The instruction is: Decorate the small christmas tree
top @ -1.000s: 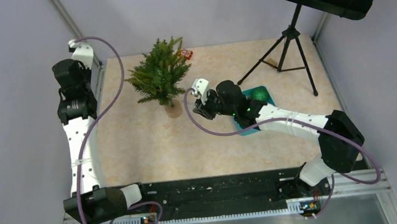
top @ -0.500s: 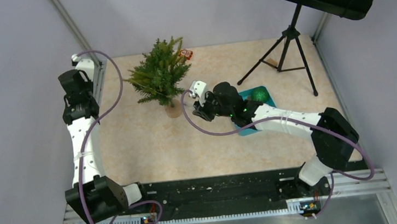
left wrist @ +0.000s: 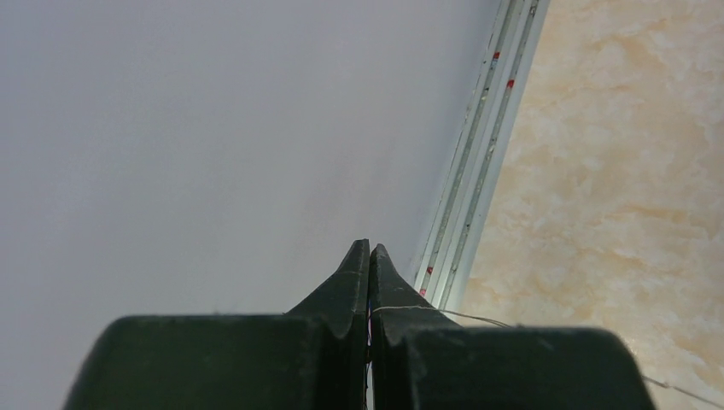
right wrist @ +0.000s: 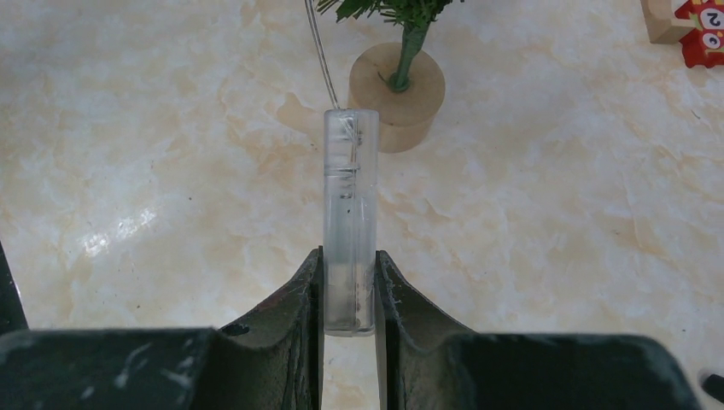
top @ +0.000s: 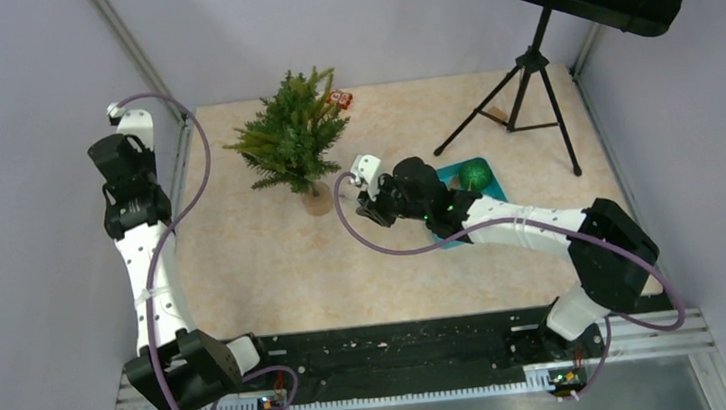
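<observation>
The small christmas tree (top: 293, 141) stands near the back of the table (top: 275, 274), on a round wooden foot (right wrist: 397, 85). No ornaments show on it.

The right gripper (right wrist: 348, 258) is just beside the tree. Its jaws squeeze the bottom of a clear plastic tube (right wrist: 350, 179). A thin wire (right wrist: 320, 51) runs from the top of the tube up toward the branches.

The left gripper (left wrist: 370, 256) is far over at the left edge, by the wall. Its jaws are pressed tight together, and a thin wire comes out from between them, so it looks like it pinches the wire.

What could go wrong? The tree is light and its foot is small. If either arm pulls the wire too hard, the tree may tip over or slide. The wire is very thin, so it may slip out of the left jaws. It may also catch on a branch and bend it. The tube is smooth and held only at its end, so it may twist or drop.
</observation>
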You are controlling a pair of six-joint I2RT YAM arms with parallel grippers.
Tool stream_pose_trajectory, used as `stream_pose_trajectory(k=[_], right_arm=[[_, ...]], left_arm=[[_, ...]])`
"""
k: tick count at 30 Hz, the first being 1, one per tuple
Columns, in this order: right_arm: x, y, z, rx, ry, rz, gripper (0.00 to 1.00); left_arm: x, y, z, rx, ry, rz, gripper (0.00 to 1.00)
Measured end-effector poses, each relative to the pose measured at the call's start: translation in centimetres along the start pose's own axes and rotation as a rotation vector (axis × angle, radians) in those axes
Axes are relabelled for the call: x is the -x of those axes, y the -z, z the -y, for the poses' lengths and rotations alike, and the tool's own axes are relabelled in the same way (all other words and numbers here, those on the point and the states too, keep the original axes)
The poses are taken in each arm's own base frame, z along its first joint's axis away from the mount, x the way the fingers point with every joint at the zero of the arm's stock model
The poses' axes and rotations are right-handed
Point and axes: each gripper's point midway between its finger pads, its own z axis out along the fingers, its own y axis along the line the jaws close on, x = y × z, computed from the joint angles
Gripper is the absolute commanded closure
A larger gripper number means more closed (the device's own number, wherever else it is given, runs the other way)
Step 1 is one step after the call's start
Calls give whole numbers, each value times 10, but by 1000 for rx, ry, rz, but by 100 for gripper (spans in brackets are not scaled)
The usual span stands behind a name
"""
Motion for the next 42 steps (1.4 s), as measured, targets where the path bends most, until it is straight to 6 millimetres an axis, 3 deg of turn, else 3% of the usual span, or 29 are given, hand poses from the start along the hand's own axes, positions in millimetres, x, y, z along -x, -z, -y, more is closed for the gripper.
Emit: stream_pose_trajectory(k=[5,8,12,15,17,21,25,27,31,34,37,42], right_arm=[[-4,-5,3,-13,12,-6,100],[-11,-11,3,-15,15,-24,100],[-16,-21,8,-31,25,-43,100],[-18,-27,11,-40,28,-45,100],[-19,-30,12,-42,28,-44,100],[-22,-35,14,-48,32,-50,100],[-23,-36,17,-56,33,-53,100],[-23,-36,18,-57,34,-53,100],[-24,-37,18,-57,35,-57,100],[-24,-40,18,-57,36,-58,100],[-24,-41,19,-57,39,-57,100],[-26,-42,19,-57,40,-59,100]], left_arm=[[-4,-1,0,-12,12,-5,100],[0,12,6,-65,33,20,100],[29,55,11,-166,57,115,100],[61,93,2,-189,60,227,100],[72,108,-3,-187,58,275,100],[65,120,-1,-202,57,262,100],[54,130,22,-340,71,189,100],[64,143,26,-396,86,197,100],[104,186,22,-468,96,327,100],[111,207,27,-515,85,387,100],[89,201,38,-524,77,345,100],[23,138,48,-439,84,120,100]])
